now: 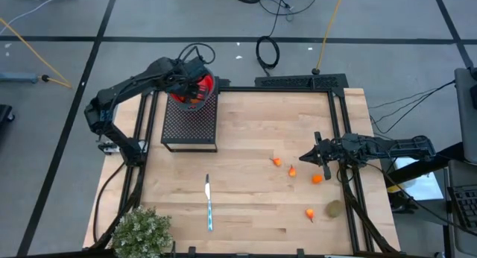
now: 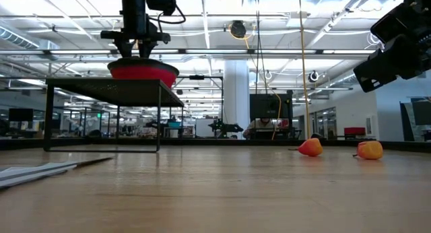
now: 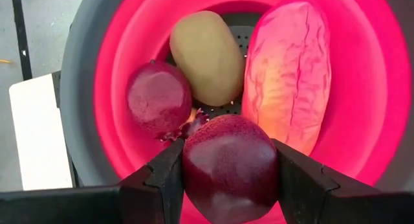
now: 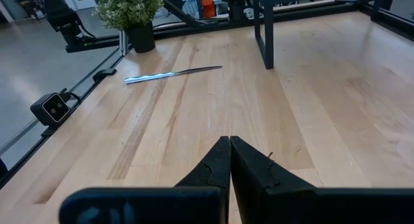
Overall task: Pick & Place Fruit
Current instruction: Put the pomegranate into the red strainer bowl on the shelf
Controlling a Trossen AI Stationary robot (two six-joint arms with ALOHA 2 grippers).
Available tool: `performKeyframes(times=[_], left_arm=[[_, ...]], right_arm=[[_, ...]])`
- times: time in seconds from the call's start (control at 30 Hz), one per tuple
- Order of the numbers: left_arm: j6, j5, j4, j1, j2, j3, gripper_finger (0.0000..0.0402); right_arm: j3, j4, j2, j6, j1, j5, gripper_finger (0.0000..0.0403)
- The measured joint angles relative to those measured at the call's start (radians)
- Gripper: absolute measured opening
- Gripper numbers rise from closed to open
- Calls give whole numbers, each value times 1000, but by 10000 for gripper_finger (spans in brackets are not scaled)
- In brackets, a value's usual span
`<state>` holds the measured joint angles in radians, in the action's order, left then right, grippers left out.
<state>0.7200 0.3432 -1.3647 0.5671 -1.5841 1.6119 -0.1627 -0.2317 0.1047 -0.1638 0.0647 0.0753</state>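
Note:
In the left wrist view my left gripper (image 3: pixel 229 169) is shut on a dark red ball (image 3: pixel 229 162) over a red bowl (image 3: pixel 110 94). In the bowl lie a second dark red ball (image 3: pixel 157 98), a brown-green kiwi-like oval (image 3: pixel 207 56) and the elongated red-orange fruit (image 3: pixel 291 68). The bowl (image 1: pixel 203 86) stands on a black mesh stand (image 1: pixel 190 124) at the table's far left. My right gripper (image 1: pixel 304 158) is shut, at the right side above several tiny orange bits (image 1: pixel 292 171). Another kiwi-like oval (image 1: pixel 334 209) lies on the table near the right edge. My left gripper pinches the dark red ball between its two fingers (image 3: pixel 165 179), one on each side of the ball (image 3: pixel 194 166). The fingers come from above, pointing down into the bowl. The ball sits over the bowl's inside; whether it touches the fruit below cannot be told.
A slim silver-and-teal knife (image 1: pixel 209 202) lies on the table's near middle. A bushy green plant (image 1: pixel 141 232) stands at the near left corner. Black frame rails (image 1: pixel 339 131) run along the table's left, right and far sides. Bare wood lies between stand and orange bits.

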Motion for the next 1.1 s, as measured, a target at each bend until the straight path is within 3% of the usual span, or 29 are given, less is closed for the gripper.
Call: performKeyframes(times=[0.43,1.1], left_arm=[[19,6,31,0,-1,-67,186],[20,-11,38,0,0,-68,187]], right_arm=[[0,0,0,23,0,0,4],[0,0,0,27,0,4,4]])
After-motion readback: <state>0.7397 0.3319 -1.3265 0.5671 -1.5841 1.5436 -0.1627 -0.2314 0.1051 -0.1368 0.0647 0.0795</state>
